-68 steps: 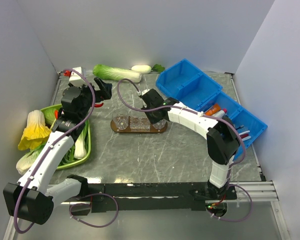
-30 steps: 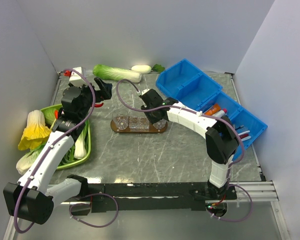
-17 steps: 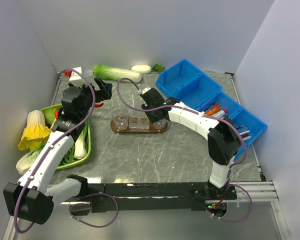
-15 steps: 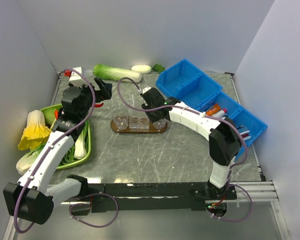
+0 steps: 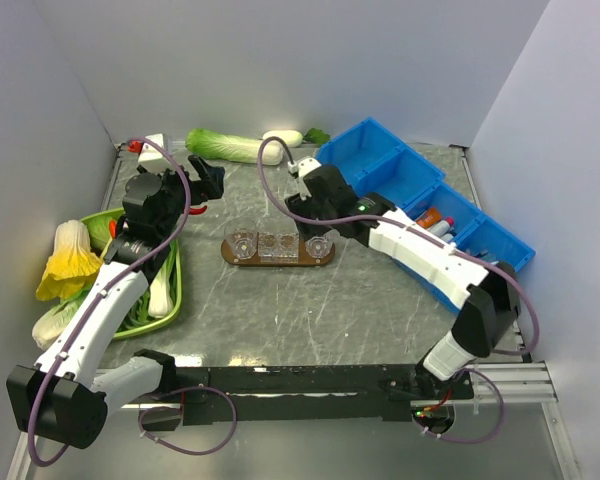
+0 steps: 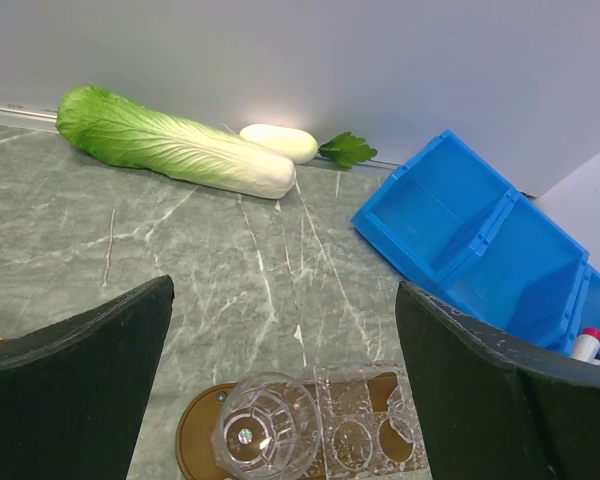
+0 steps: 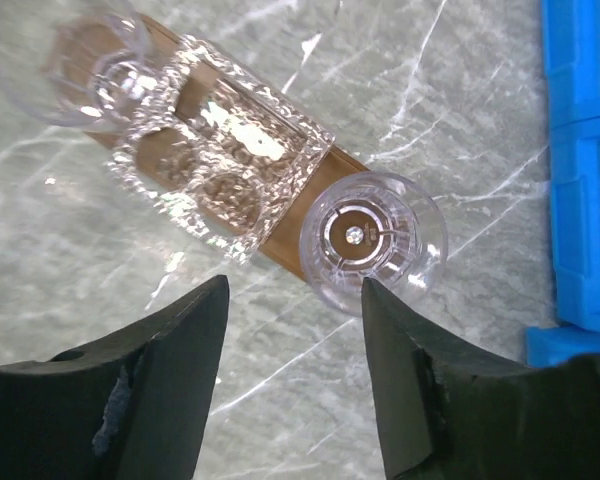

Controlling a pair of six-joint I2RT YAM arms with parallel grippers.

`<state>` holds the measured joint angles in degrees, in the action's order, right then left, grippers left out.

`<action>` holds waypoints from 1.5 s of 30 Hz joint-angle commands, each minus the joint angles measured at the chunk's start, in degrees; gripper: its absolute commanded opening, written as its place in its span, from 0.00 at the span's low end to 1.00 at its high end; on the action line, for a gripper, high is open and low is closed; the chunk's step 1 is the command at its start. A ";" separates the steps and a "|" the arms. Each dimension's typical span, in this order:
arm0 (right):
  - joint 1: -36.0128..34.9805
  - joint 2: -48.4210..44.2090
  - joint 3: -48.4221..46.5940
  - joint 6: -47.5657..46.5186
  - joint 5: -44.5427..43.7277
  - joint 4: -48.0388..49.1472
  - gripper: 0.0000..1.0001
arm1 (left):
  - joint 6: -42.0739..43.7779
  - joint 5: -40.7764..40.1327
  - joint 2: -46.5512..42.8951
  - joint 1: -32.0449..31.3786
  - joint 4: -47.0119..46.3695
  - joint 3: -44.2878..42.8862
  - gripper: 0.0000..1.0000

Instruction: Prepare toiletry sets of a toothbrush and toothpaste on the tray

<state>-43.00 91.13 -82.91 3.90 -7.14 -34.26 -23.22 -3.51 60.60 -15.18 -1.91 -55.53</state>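
The dark-brown tray point(image 5: 325, 259) lies mid-table and carries a clear cup point(image 5: 241, 240) at its left end. A clear ribbed holder point(image 5: 275, 246) sits in the middle and a second clear cup point(image 5: 320, 243) at the right end. My right gripper point(image 5: 302, 212) hovers open and empty just behind that right cup point(image 7: 373, 243), with bare table between its fingers point(image 7: 160, 380). My left gripper point(image 5: 208, 180) hangs wide open and empty, high at the left, looking across the table toward the back wall. An orange toothpaste point(image 5: 430, 215) lies in the blue bins point(image 5: 380, 165). I cannot make out a toothbrush.
A cabbage point(image 5: 220, 146) and a white radish point(image 5: 282, 137) lie along the back wall. A green dish point(image 5: 172, 290) of vegetables sits at the left edge, with bok choy point(image 5: 65, 262) beside it. The blue bins point(image 6: 480, 240) run along the right side and hold a red-capped white tube point(image 6: 585, 345).
My right gripper opened, let go of the right cup on the tray and rose back toward the far side. The left arm has not moved.
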 commanded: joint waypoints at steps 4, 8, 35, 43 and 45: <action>0.02 -8.60 2.23 1.11 0.98 -1.42 0.71 | -0.16 1.23 -1.01 0.24 -2.04 -0.99 0.97; 1.52 -13.78 5.12 0.93 1.07 -3.00 0.73 | 0.02 0.78 -1.53 0.24 -1.87 -0.90 0.97; 36.75 -22.59 17.08 5.14 13.04 -1.43 0.70 | 1.51 -2.82 -3.12 -0.02 -0.99 -0.11 0.97; 42.83 -13.97 20.25 11.56 8.20 6.82 0.65 | 2.39 -3.61 -1.36 -0.64 -0.90 -0.11 0.97; 44.13 -11.16 20.34 13.41 7.23 8.15 0.64 | 2.39 -3.61 -1.36 -1.08 -0.99 -0.02 0.97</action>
<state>-0.45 76.79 -62.50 12.64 3.33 -32.53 -21.85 -6.33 59.13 -15.49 -1.76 -55.51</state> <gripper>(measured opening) 0.654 0.969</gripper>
